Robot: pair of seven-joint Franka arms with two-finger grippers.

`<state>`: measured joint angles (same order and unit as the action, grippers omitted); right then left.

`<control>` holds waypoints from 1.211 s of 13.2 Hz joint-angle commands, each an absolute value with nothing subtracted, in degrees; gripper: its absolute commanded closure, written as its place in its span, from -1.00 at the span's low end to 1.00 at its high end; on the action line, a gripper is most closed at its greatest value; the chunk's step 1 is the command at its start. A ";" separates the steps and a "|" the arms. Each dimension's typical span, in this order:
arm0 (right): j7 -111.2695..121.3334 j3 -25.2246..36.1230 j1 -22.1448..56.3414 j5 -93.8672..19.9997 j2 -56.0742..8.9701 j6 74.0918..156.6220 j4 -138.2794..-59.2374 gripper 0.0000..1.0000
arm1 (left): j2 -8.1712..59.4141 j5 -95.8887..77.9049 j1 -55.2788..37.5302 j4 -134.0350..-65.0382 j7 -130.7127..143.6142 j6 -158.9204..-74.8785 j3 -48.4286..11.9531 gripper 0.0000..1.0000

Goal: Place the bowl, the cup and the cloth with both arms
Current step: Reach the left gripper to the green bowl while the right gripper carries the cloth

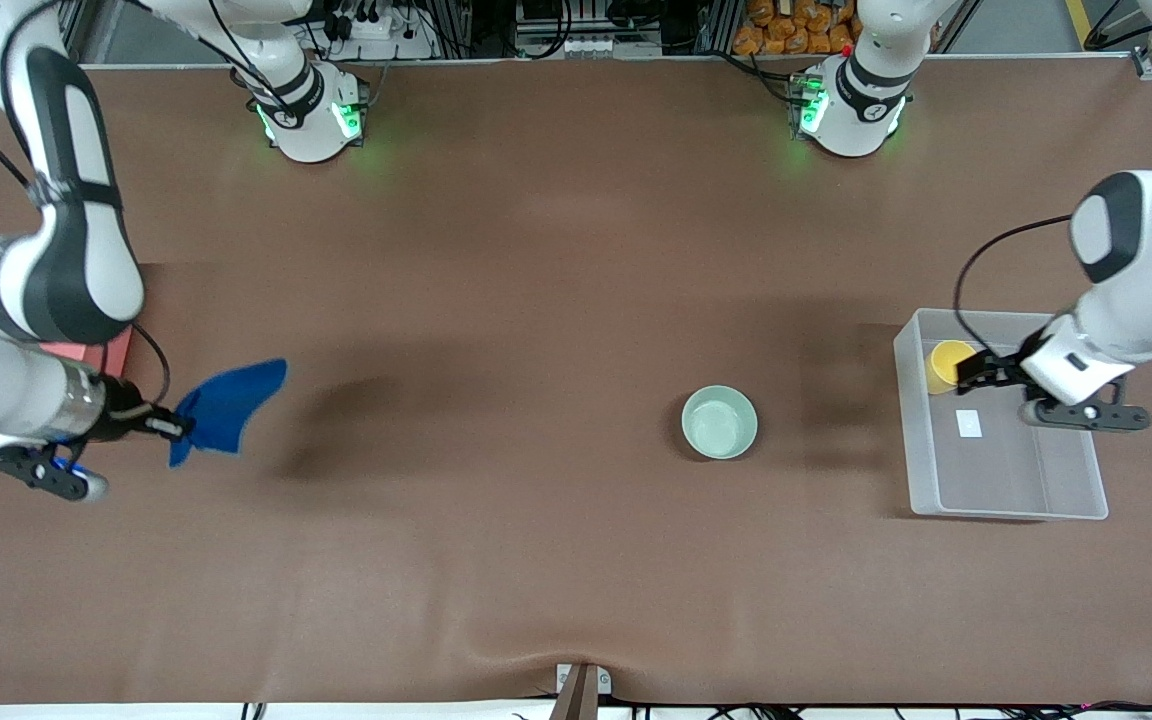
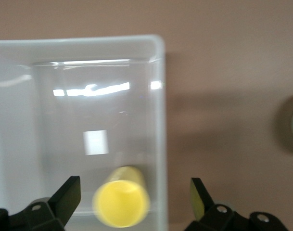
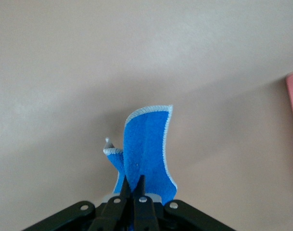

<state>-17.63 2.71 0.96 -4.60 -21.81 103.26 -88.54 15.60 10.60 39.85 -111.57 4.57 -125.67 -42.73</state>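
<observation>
Toward the right arm's end of the surface [image 1: 496, 280], the right tool [image 1: 179, 428] hangs above the brown covering, clenched on one corner of the blue cloth [image 1: 224, 403], which dangles from it in the air. Nearer the middle sits the green bowl [image 1: 719, 422], alone. At the left arm's end, the left tool [image 2: 135, 197] is released, fingers spread wide over the clear bin [image 1: 1076, 495], where the yellow cup [image 1: 950, 364] lies between them beside a blank white label [image 1: 968, 424].

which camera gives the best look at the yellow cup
The left wrist view: the cup lies in the clear bin, between the open left pincer's fingers. The front view shows it partly hidden by that pincer; the right wrist view shows none of it.
</observation>
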 commanded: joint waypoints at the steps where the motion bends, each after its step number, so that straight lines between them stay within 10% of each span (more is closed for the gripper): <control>1: -17.05 2.55 0.70 -1.77 -14.17 97.93 -92.29 1.00 | 19.23 9.93 35.80 -109.43 17.27 -125.15 -46.32 -1.00; 8: -0.47 2.72 -9.03 2.72 -10.90 92.55 -91.58 1.00 | 33.29 13.17 24.44 -108.37 35.76 -133.06 -45.79 -1.00; 16: 20.21 2.64 -23.37 8.25 -11.78 93.52 -89.83 1.00 | 40.60 26.37 12.48 -105.56 52.56 -134.30 -38.76 -0.18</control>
